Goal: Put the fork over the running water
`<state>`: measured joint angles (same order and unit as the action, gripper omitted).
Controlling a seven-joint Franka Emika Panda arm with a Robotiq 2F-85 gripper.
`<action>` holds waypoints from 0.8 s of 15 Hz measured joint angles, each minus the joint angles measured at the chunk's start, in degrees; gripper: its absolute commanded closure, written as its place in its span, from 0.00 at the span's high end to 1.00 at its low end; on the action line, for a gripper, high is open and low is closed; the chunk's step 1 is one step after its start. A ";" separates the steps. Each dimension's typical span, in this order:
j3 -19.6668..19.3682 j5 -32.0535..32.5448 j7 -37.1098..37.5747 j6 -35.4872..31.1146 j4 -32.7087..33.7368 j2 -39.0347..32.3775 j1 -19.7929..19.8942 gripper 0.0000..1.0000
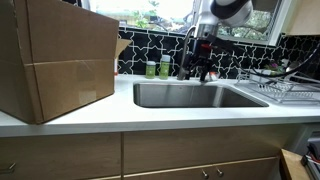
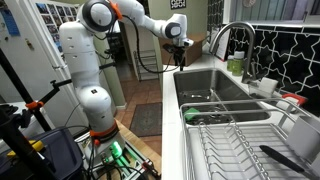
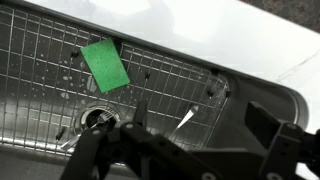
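Observation:
The fork [image 3: 186,119] shows in the wrist view as a thin pale piece lying slanted on the wire grid [image 3: 50,50] at the bottom of the sink. My gripper [image 3: 185,150] hangs above it, open and empty, one dark finger on each side of the view. In both exterior views the gripper [image 1: 203,70] [image 2: 180,58] hovers over the sink basin [image 1: 195,95] [image 2: 215,85] near the faucet [image 2: 232,35]. I cannot make out any running water.
A green sponge [image 3: 105,65] and the drain [image 3: 97,118] lie on the sink floor. A big cardboard box [image 1: 60,60] stands on the counter beside the sink. A dish rack [image 1: 285,90] [image 2: 250,140] sits on the other side. Green bottles [image 1: 158,68] stand by the tiled wall.

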<state>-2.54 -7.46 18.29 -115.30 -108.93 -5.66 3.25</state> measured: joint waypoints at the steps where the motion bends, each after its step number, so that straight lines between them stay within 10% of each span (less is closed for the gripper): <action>1: 0.00 0.67 2.07 -0.39 2.70 -3.60 -0.25 1.00; 12: -3.38 5.72 12.46 -12.67 26.24 -33.28 -1.94 1.00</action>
<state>-5.92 -1.74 30.75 -127.98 -82.69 -38.94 1.31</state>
